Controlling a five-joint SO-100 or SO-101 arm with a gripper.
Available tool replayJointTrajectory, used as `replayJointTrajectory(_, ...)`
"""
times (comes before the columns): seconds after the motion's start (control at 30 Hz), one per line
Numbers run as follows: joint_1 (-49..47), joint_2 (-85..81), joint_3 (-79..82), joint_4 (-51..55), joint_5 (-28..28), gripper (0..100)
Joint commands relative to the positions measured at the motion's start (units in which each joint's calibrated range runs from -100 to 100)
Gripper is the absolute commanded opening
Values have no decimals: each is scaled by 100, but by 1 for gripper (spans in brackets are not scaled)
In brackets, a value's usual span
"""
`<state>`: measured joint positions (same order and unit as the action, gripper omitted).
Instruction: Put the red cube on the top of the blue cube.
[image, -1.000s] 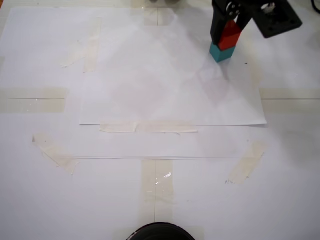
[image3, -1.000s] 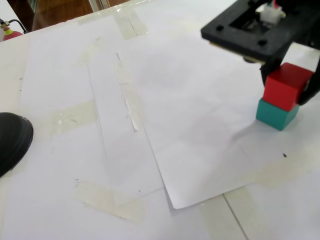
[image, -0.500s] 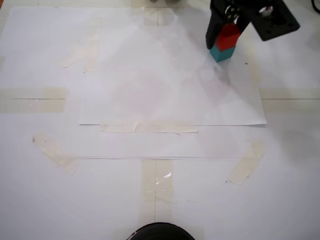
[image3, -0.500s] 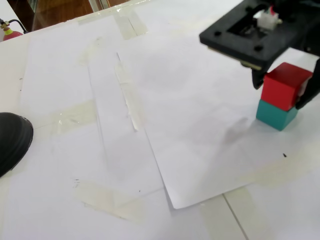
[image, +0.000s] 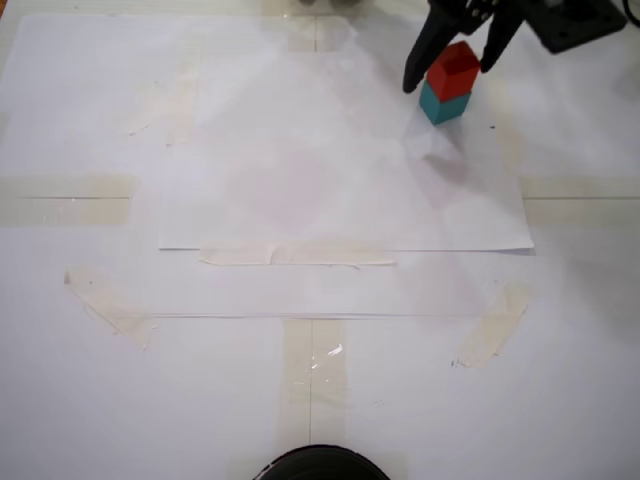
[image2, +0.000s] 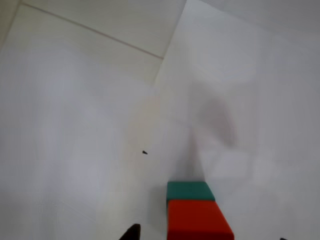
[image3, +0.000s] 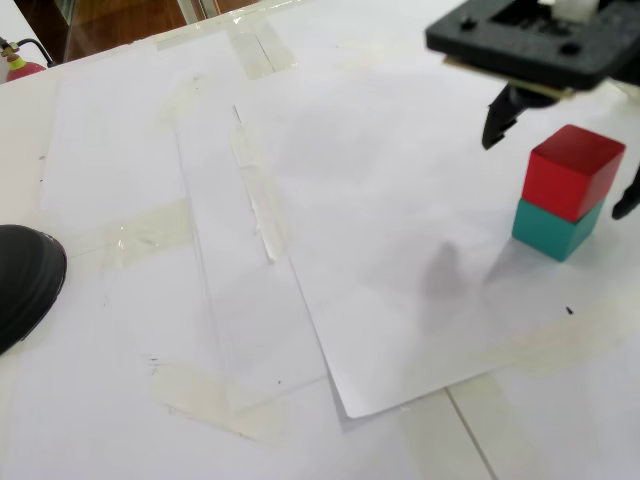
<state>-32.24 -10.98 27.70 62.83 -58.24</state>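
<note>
The red cube (image: 452, 68) rests squarely on the blue cube (image: 443, 104), a teal block, at the far right of the white paper. In another fixed view the red cube (image3: 573, 172) and the blue cube (image3: 555, 229) stand as a two-block stack. My gripper (image: 448, 78) is open, its black fingers spread on either side of the red cube and clear of it. The gripper (image3: 556, 176) hangs slightly above the stack. In the wrist view the red cube (image2: 199, 226) lies at the bottom edge with the blue cube (image2: 190, 191) showing beyond it.
White paper sheets (image: 340, 170) are taped flat to the table with strips of tape (image: 295, 255). A black rounded object (image: 320, 463) sits at the near edge, also seen as a black rounded object (image3: 25, 280) at the left.
The gripper has opened and risen, letting go of the red cube. The red cube stays on the blue cube.
</note>
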Motion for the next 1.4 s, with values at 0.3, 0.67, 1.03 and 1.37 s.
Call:
replayJointTrajectory(0.3,-100,-2078,-950,1703,-161,40)
replayJointTrajectory(0.67,1210,-5177,-24,3701,195,17)
replayJointTrajectory(1.03,2611,-6799,1992,3375,1104,0)
replayJointTrajectory(1.37,3034,-8619,3444,2861,1372,0)
